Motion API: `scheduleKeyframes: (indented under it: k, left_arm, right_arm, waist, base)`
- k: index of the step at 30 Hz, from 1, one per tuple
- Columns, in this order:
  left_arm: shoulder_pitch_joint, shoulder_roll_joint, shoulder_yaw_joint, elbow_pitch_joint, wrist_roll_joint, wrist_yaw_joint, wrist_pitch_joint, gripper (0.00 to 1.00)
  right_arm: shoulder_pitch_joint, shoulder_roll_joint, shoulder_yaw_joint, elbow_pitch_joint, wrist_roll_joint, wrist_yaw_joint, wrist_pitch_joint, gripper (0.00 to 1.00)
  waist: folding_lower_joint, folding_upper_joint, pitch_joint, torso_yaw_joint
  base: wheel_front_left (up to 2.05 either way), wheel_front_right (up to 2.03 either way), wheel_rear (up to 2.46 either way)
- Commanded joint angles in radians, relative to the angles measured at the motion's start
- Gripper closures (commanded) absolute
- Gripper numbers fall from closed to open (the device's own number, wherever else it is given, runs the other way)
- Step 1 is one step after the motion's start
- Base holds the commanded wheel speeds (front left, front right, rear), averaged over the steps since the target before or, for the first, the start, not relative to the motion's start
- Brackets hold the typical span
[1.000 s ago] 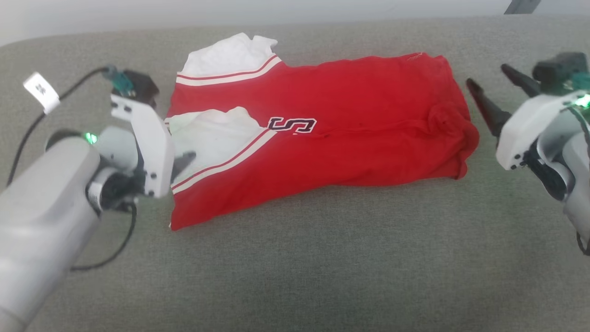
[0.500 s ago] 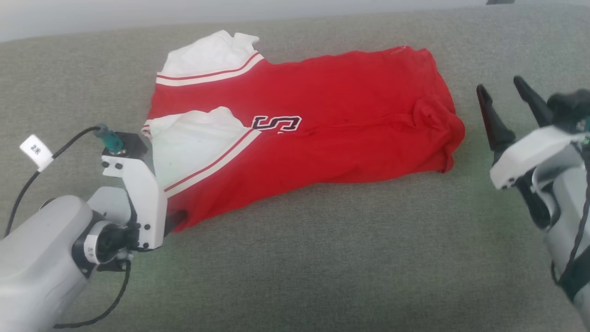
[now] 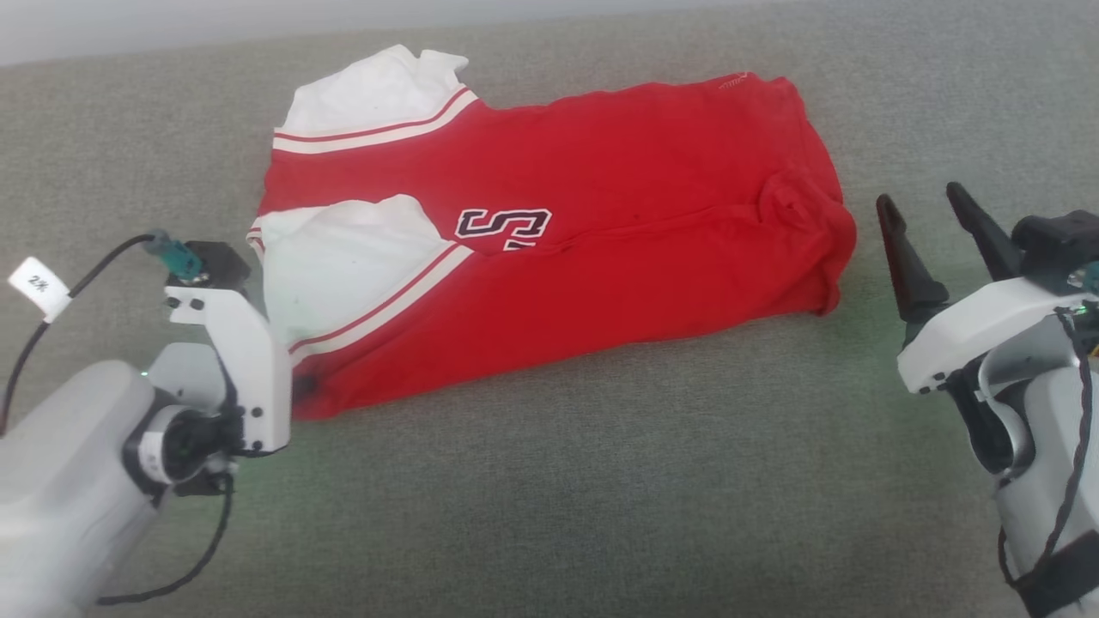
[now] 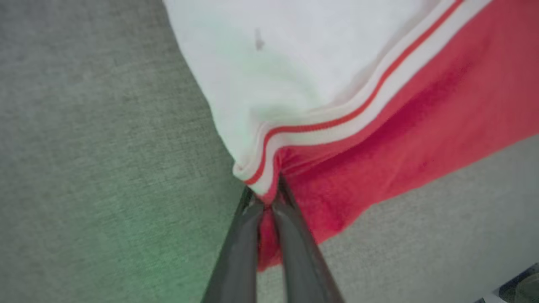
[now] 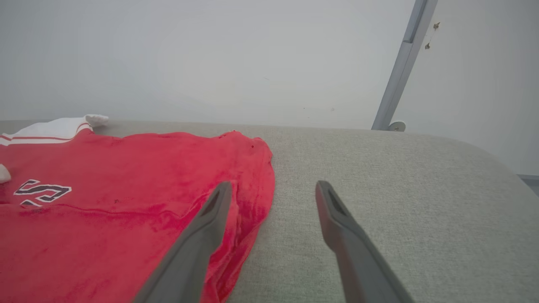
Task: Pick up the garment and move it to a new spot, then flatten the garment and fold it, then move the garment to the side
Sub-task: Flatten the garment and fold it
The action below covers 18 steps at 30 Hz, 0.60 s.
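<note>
The garment is a red jersey with white sleeves and striped trim, folded lengthwise on the grey cushion, a black "S" showing on top. My left gripper sits at its near left corner, fingers mostly hidden behind the white wrist plate. In the left wrist view the left gripper is shut on the garment where the striped trim meets the red hem. My right gripper stands open just right of the garment's right edge, apart from it. From the right wrist, the right gripper points past the garment edge.
The grey fabric cushion stretches wide in front of and beside the garment. A pale wall rises behind it, with a slanted metal bar at the back right. A tagged black cable loops by my left arm.
My left gripper slid from the white sleeve down to the garment's near left corner and shut on it. The head camera shifted. The right gripper stayed open beside the right edge.
</note>
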Motion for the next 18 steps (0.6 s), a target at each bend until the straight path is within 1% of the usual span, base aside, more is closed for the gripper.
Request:
scheduleKeyframes:
  k: [1,5,9,13,14,16,18]
  left_arm:
    - [0.024,-0.03,-0.026,0.017,-0.004,-0.005,0.007,1.0]
    - [0.008,-0.048,-0.034,0.032,0.006,-0.022,0.002,1.0]
    - [-0.006,-0.068,-0.039,0.04,0.013,-0.036,-0.001,1.0]
    - [-0.021,-0.085,-0.049,0.044,0.021,-0.048,0.001,1.0]
    - [-0.027,-0.093,-0.052,0.045,0.024,-0.056,-0.002,1.0]
    - [-0.037,-0.1,-0.055,0.048,0.029,-0.059,-0.003,1.0]
    - [-0.043,-0.108,-0.057,0.052,0.032,-0.064,-0.006,1.0]
  right_arm:
    - [0.02,0.009,-0.003,-0.016,-0.008,-0.001,0.019,0.0]
    - [0.049,0.014,-0.003,-0.062,0.009,-0.001,0.125,0.0]
    - [0.049,0.011,0.019,-0.062,0.048,-0.001,0.263,0.0]
    - [0.021,-0.009,0.031,-0.043,0.071,-0.001,0.391,0.0]
    - [0.003,-0.011,0.03,-0.021,0.082,-0.001,0.451,0.0]
    - [-0.014,-0.023,0.039,-0.001,0.071,-0.001,0.515,0.0]
    - [-0.035,-0.022,0.045,0.018,0.081,-0.001,0.573,0.0]
  waist:
    - [0.0,-0.0001,0.001,0.005]
    - [0.0,-0.0001,0.003,0.022]
    - [0.0,-0.0001,0.007,0.04]
    - [0.0,-0.0001,0.014,0.059]
    - [0.0,-0.0001,0.018,0.068]
    - [0.0,-0.0001,0.024,0.078]
    - [0.0,-0.0001,0.03,0.087]
  base:
    - [0.0,0.0,0.0]
    - [0.0,0.0,0.0]
    - [0.0,0.0,0.0]
    - [0.0,0.0,0.0]
    - [0.0,0.0,0.0]
    - [0.0,0.0,0.0]
    - [0.0,0.0,0.0]
